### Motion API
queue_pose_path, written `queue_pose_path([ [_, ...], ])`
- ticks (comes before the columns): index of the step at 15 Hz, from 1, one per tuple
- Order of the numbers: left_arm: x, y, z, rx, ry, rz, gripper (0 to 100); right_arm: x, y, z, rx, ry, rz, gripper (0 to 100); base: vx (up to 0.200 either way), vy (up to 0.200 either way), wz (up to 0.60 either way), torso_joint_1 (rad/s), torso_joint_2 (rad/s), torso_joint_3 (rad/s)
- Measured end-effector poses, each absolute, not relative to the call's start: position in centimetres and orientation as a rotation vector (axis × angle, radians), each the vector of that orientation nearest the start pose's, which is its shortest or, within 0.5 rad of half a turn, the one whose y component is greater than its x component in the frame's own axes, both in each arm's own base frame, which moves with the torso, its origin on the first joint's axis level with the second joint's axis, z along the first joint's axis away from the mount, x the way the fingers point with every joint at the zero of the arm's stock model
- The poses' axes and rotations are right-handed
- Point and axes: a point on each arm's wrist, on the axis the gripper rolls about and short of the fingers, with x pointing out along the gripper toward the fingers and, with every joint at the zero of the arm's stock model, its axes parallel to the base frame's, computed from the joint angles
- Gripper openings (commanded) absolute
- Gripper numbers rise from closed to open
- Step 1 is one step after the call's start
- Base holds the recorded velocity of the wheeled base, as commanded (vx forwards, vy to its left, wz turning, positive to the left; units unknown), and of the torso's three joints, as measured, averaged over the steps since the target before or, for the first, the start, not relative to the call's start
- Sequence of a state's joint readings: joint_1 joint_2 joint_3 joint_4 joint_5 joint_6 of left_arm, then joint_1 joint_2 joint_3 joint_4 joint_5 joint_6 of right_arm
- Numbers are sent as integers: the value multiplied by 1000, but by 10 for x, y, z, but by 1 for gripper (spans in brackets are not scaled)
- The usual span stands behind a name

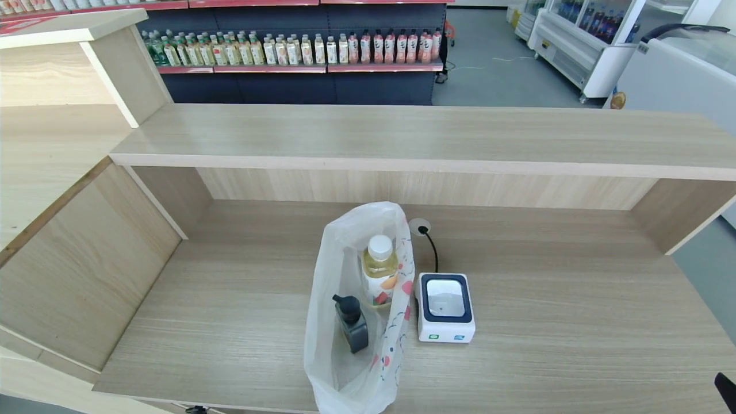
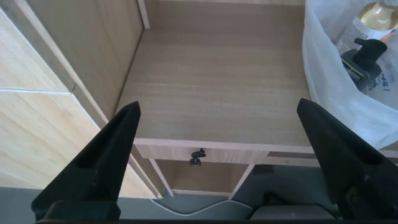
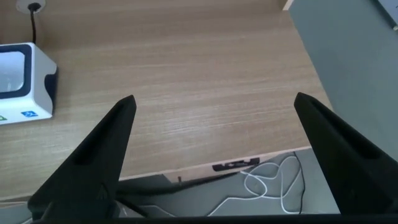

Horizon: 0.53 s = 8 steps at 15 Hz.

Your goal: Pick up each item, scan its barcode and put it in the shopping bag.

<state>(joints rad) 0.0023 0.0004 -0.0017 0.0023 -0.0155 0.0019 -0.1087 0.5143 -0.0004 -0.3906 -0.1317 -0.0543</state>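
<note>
Your shopping bag [image 1: 328, 339] sits at the worktop's [image 1: 575, 299] near edge, perhaps overhanging it, with the drink bottle [image 1: 379, 270] and pump bottle [image 1: 352, 323] upright inside and the scanner [image 1: 445, 307] just right. A nudge could tip it off. The left fingers [image 2: 106, 168] gape wide, empty, left of the bag: a careless sweep would snag the plastic. The right fingers [image 3: 99, 162], equally wide and empty, hang right of the scanner.

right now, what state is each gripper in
Left gripper: open, holding nothing.
Right gripper: open, holding nothing.
</note>
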Motion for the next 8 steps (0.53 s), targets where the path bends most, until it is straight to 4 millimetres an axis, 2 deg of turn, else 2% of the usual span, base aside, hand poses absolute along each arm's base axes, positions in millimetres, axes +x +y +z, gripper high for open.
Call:
queue_pose_path([
  [4, -23, 0, 76, 1, 1, -13, 100, 11, -4, 100, -67, 159, -234, 100, 0, 0, 0, 0, 0, 0],
  [7, -23, 0, 76, -7, 1, -13, 100, -9, -2, 82, -78, 216, -216, 100, -200, 0, 0, 1, 2, 2],
  [8, -23, 0, 76, -6, 1, -13, 100, -12, -2, 83, -79, 178, -212, 100, 0, 0, 0, 0, 0, 0],
])
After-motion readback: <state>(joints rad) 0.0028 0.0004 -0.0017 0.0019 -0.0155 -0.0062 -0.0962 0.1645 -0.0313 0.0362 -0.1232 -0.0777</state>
